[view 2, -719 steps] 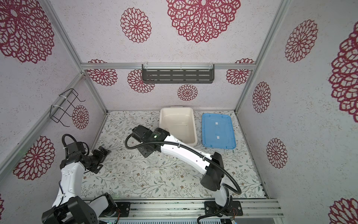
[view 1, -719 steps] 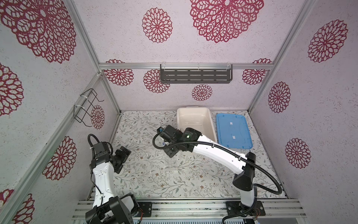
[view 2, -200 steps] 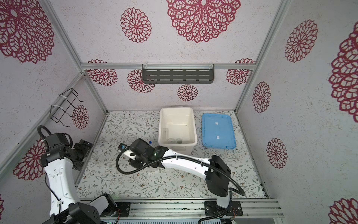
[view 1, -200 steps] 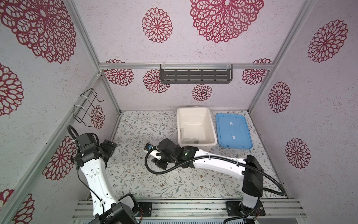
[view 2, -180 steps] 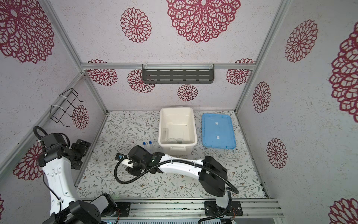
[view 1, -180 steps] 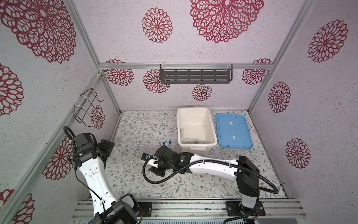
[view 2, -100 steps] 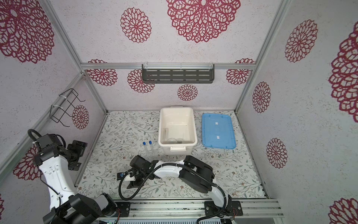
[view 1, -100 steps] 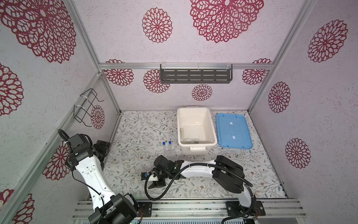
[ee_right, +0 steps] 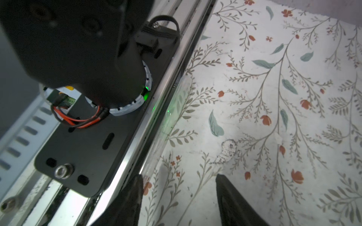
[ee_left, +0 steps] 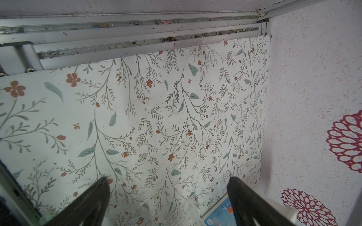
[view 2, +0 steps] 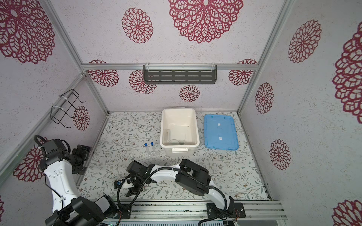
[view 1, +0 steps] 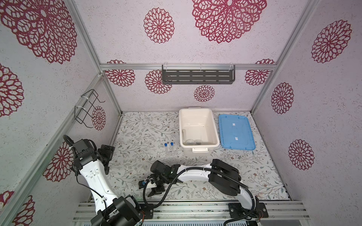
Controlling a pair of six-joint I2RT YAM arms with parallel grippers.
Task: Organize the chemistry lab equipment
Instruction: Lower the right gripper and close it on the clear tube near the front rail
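Two slim clear tubes with blue caps [view 1: 168,144] [view 2: 148,145] stand upright in a clear plastic stand [view 1: 170,153] [view 2: 151,153] just left of the white tub's front corner. Inside the tub lie two round pieces of clear glassware [view 1: 198,142] and a long one. My right gripper [view 1: 155,190] [ee_right: 179,176] hovers open and empty over the mat near the front rail. My left gripper [view 1: 108,158] [ee_left: 168,179] stands wide open by the left wall, holding nothing. An edge of the stand [ee_left: 181,213] shows in the left wrist view.
The white tub [view 1: 215,129] sits at the back middle, and its blue lid [view 1: 236,132] lies flat to its right. A dark shelf [view 1: 197,77] hangs on the back wall and a wire rack [view 1: 86,109] on the left wall. The left arm's base [ee_right: 82,58] is beside the right gripper.
My right arm has pulled back from beside the tub to the front edge, and its jaws have opened. The tubes in the stand are now uncovered. The left arm drew back toward the left wall.
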